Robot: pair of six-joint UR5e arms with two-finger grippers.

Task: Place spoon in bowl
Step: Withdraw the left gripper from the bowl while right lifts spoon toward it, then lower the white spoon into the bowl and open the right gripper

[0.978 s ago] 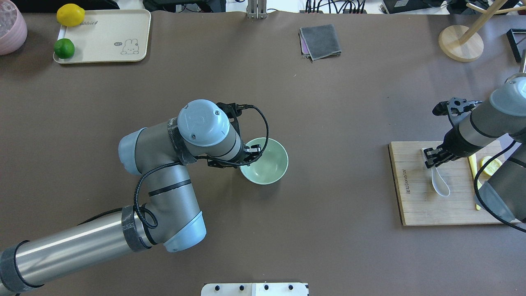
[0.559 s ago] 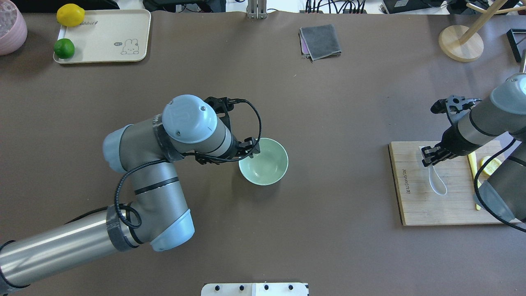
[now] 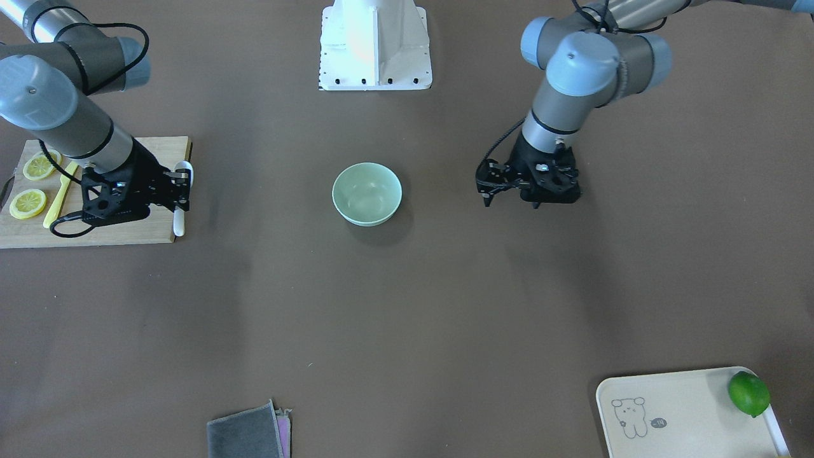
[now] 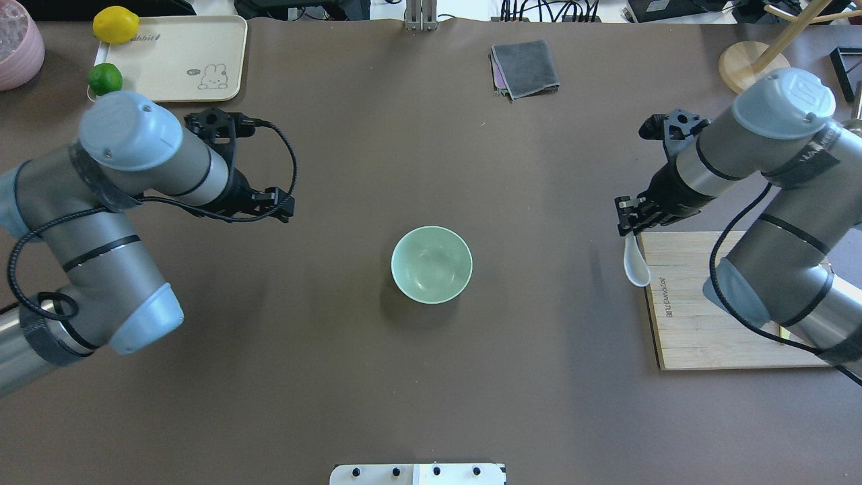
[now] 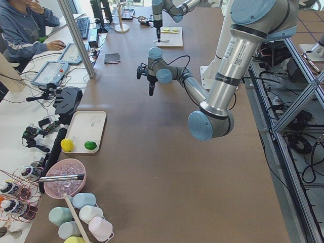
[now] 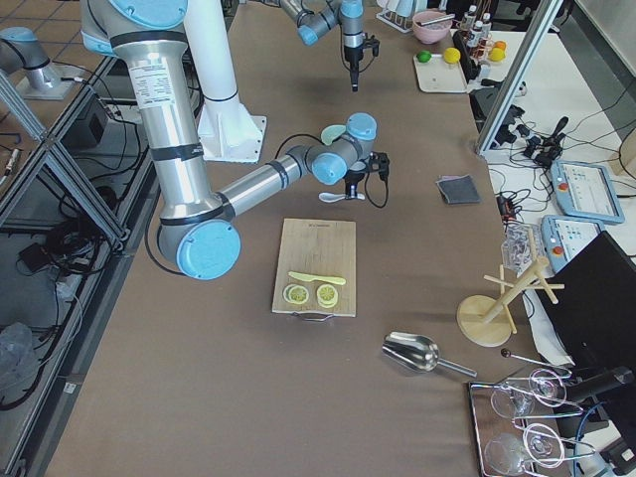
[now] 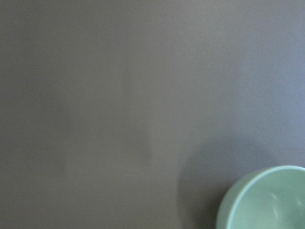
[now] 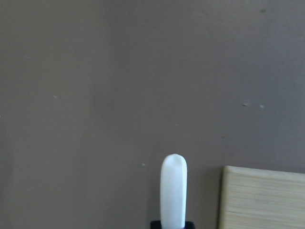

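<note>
The white spoon [image 4: 636, 268] hangs in my right gripper [image 4: 627, 219], which is shut on its handle. It is held in the air just past the left edge of the cutting board [image 4: 707, 316]. It also shows in the front view [image 3: 180, 222] and the right wrist view [image 8: 173, 188]. The mint-green bowl [image 4: 431, 264] stands upright at mid table, a good way to the left of the spoon, and is empty. My left gripper [image 4: 281, 207] is open and empty, well to the left of the bowl. The bowl's rim shows in the corner of the left wrist view [image 7: 267, 200].
Lemon slices [image 3: 28, 202] and a yellow knife [image 3: 57, 197] lie on the board. A grey cloth [image 4: 525, 67] lies at the far middle. A tray [image 4: 175, 60] with a lime [image 4: 105, 79] and a lemon [image 4: 116, 24] is far left. A wooden stand [image 4: 754, 71] is far right.
My left gripper has left the bowl's rim and drawn back to the left. My right gripper has lifted the spoon off the board and carried it left, past the board's edge.
</note>
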